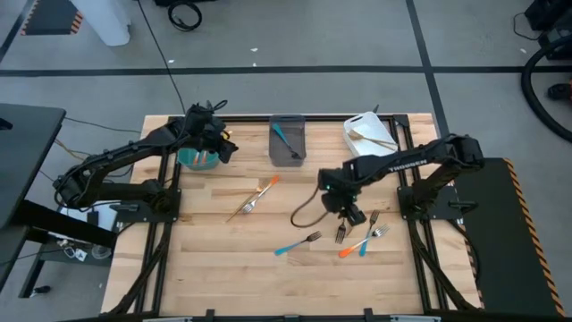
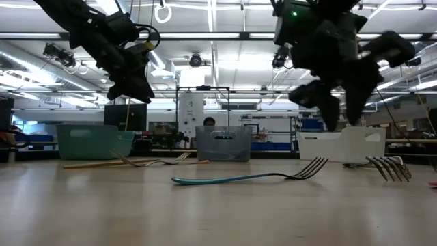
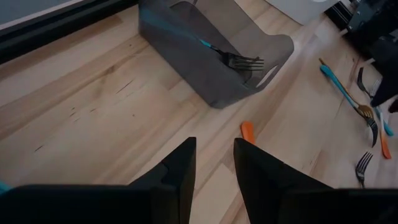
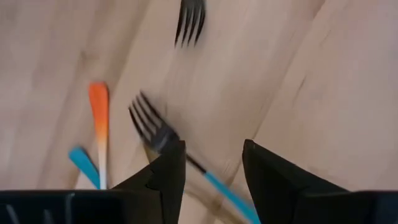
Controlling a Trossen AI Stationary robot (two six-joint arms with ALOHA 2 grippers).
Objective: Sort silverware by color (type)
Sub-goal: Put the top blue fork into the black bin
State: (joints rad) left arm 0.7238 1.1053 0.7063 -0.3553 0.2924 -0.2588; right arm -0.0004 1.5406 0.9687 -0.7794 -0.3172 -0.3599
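R gripper (image 1: 351,215) spread, empty, hovering low over the cluster of slim metal-tined forks (image 1: 356,240) on the wooden table (image 1: 214,259), nearer side of the grey rectangular bin (image 1: 288,141). Wrist view: blue-handled fork (image 4: 186,163) lies betw. its fingers, not pinched.

L gripper (image 1: 222,143) part open, empty, just left of grey bin, beside the teal bin (image 1: 197,159).

Grey bin holds one blue fork (image 1: 284,141).

Step, judged: reaching for a blue fork. Next: descend, close on the handle, carry to grey bin.
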